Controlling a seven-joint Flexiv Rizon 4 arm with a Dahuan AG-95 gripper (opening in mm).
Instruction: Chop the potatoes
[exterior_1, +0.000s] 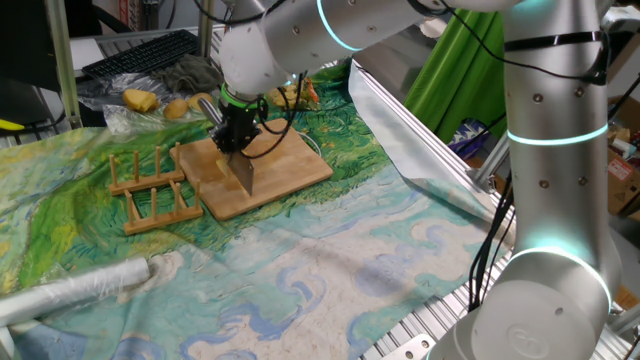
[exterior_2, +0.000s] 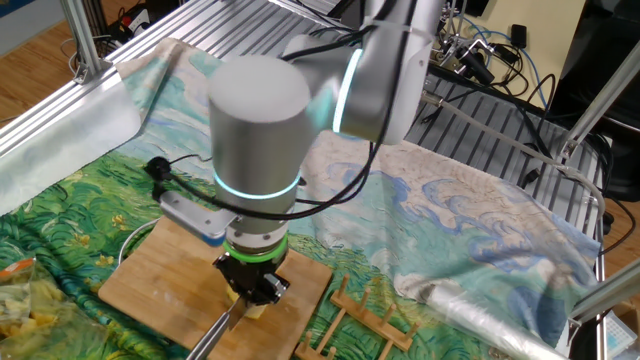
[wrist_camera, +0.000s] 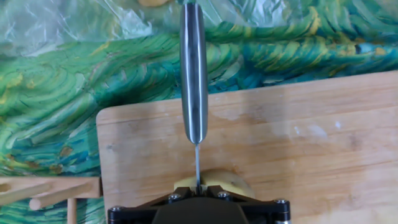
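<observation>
While the arm is reaching down over the wooden board (exterior_1: 270, 172), its gripper (exterior_1: 236, 138) is pointing straight down with the fingers clamped tight on a knife (wrist_camera: 193, 68). In the hand view the knife is showing edge-on: a steel handle running up the middle of the picture and a thin blade line dropping toward a pale-yellow potato piece (wrist_camera: 225, 181) lying on the board near its left end, partly hidden by the gripper body. In one fixed view the blade (exterior_1: 246, 175) is standing upright over the board, its lower edge at or just above the wood. Whole potatoes (exterior_1: 140, 100) are waiting in a plastic bag beyond the board, and a wooden rack (exterior_1: 150, 190) is lying just beside it on the painted cloth (exterior_1: 330, 270). The step in hand is judged to be a cutting stroke into the piece. Next, the blade needs pressing fully through, then lifting and shifting sideways for another cut.
</observation>
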